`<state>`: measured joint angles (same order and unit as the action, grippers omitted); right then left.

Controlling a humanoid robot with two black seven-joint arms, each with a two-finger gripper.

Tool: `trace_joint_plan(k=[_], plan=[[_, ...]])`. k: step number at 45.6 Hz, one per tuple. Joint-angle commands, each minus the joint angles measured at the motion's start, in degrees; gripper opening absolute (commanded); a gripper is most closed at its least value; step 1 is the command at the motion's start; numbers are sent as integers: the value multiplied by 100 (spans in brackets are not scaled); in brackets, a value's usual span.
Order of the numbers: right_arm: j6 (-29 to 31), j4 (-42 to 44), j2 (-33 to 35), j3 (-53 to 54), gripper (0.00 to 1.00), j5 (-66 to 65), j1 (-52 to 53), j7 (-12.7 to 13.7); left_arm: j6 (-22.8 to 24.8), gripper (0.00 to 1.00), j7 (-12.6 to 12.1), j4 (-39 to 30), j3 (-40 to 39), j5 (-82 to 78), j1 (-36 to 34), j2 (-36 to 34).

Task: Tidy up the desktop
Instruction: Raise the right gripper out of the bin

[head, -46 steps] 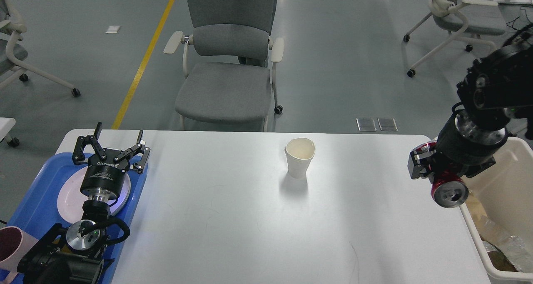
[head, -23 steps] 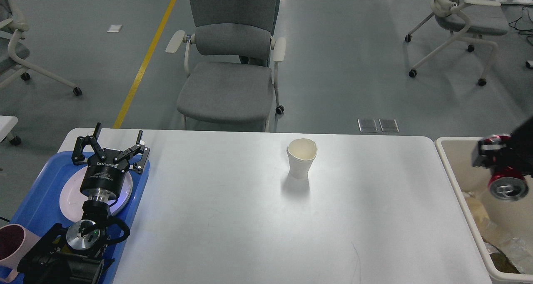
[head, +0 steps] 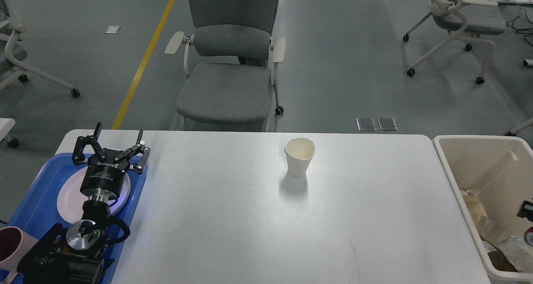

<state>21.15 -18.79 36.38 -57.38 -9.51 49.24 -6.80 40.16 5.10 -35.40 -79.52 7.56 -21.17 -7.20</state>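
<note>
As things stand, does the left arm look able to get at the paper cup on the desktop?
Probably yes. The left gripper hangs open over the blue tray, and the stretch of desktop between it and the upright paper cup holds nothing. Whether the arm stretches that far cannot be told.

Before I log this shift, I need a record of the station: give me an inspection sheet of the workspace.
Surface: white desktop, smooth, a faint dark scratch near the front edge.
Job's things: paper cup upright, alone mid-desktop.
Clutter: blue tray holding a white plate and pink cup; beige bin holding waste.
Grippers: left gripper open above the tray; right gripper barely in view at the right edge, over the bin, state unreadable.
Cables: nothing seen on the desktop.
Surroundings: grey office chair behind the desktop, yellow floor line.
</note>
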Motion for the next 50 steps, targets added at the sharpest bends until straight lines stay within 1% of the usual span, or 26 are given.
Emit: trace_joint_plan(k=[1,5,9,13,19,20,22,23,24,25,45,50], plan=[[-505,1385,-684,622,0,-24,-1267,100,1,96,0,-2,-2,-1,-1,0],[-1173,1677,-1036,702,0,2,-1724,310,1,96,0,-2,7,-1,-1,0],[-1683,1677,-1125,728,0,28,-1892,574,10,96,0,-2,7,-1,-1,0],[-1799,1677,-1168,877,0,28,-1954,654,1,96,0,-2,7,-1,-1,0],[-1816,1668,-1186,930,0,20,-1980,654,1,96,0,-2,7,-1,-1,0],[-1877,1659,-1177,930,17,20,-1998,645,10,96,0,-2,-2,-1,-1,0],[-1948,1668,-1186,965,61,28,-2007,610,10,96,0,-2,7,-1,-1,0],[-1983,1668,-1177,974,81,28,-2007,610,10,96,0,-2,7,-1,-1,0],[-2027,1668,-1186,1000,94,28,-2007,610,1,96,0,-2,-2,-1,-1,0],[-2062,1659,-1186,1044,100,28,-1998,610,1,96,0,-2,-2,-1,-1,0],[-2027,1633,-1151,1141,100,20,-1971,610,1,96,0,-2,7,-1,-1,0],[-2001,1344,-1081,1150,100,11,-1822,610,1,96,0,-2,-2,-1,-1,0]])
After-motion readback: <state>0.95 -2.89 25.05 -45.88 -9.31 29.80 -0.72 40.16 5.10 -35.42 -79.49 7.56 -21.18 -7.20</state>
